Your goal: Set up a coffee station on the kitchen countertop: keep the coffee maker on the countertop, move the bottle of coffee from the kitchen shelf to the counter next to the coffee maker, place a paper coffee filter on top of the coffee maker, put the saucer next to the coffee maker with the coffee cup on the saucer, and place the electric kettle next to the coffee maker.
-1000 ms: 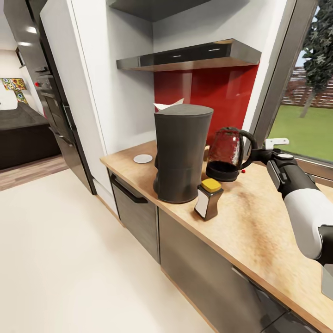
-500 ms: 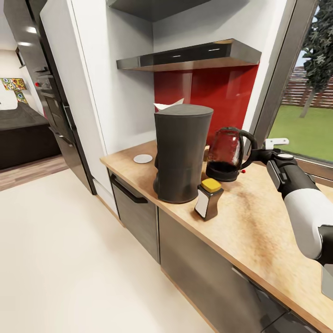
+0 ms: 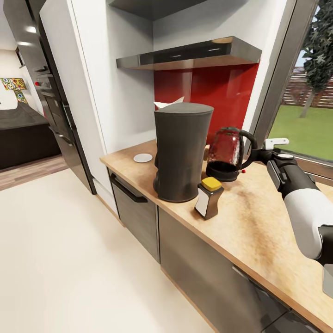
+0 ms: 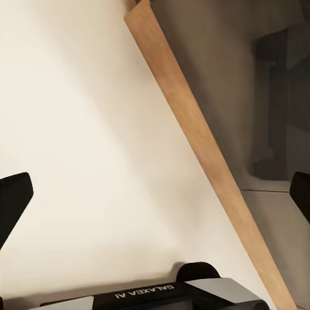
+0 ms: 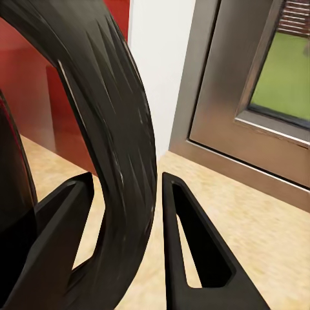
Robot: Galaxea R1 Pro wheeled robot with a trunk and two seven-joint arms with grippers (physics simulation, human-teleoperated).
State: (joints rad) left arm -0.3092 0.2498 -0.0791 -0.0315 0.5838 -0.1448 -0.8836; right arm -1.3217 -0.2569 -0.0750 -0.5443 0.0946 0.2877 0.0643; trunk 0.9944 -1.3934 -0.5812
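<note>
Black kettle handle [image 5: 123, 148] sits between the right fingers [image 5: 187, 252], which clamp it.

Coffee maker [image 3: 181, 152] is the tall block mid-counter. Electric kettle [image 3: 226, 154] is just behind-right of it, bottle of coffee [image 3: 208, 197] just front-right; gaps between them tight. Saucer [image 3: 143, 158] lies left, low. Countertop [image 3: 259, 226] right of the bottle is open. Shelf [image 3: 194, 54] caps headroom above.

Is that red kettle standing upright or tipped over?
Upright: the electric kettle is held just above the countertop, handle between the right gripper's fingers.
</note>
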